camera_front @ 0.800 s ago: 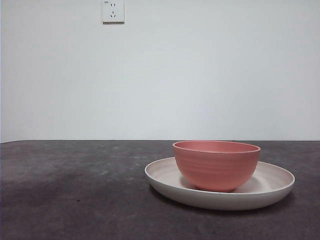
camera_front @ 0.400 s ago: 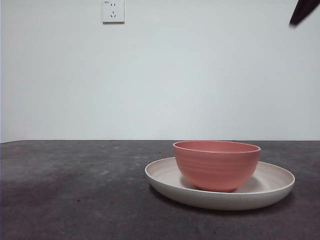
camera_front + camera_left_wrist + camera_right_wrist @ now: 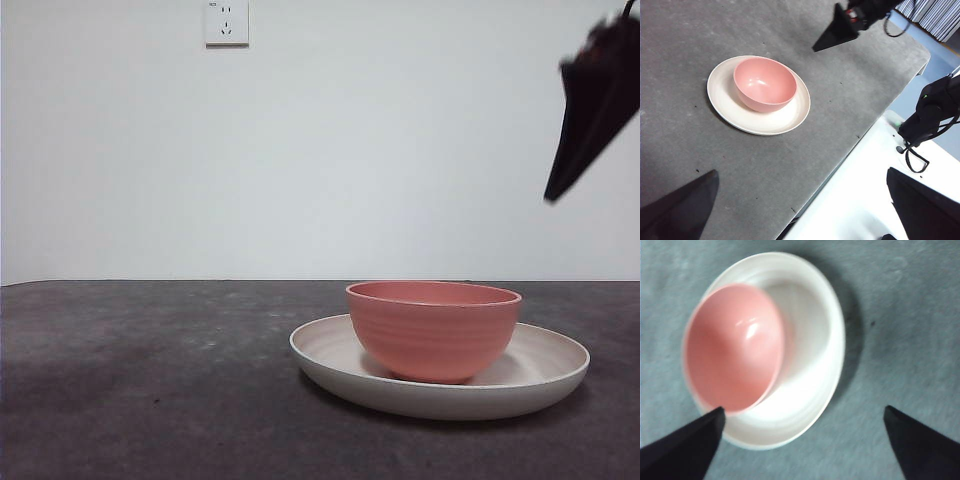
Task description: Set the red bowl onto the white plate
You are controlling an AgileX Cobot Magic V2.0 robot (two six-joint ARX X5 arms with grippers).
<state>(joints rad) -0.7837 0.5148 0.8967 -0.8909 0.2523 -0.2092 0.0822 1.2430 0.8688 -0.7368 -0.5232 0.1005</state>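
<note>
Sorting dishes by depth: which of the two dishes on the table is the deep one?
The red bowl: coral, tall-sided, standing upright inside the white plate, which is wide, shallow and low-rimmed.

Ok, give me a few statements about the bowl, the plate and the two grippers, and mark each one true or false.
1. The red bowl sits on the white plate. True.
2. The bowl is tipped on its side. False: it stands upright, opening up.
3. The right gripper is shut on the bowl. False: its jaws are open, above the dishes and clear of them.
4. The left gripper is open and holds nothing. True.
5. The bowl sits off-centre on the plate. True.
</note>
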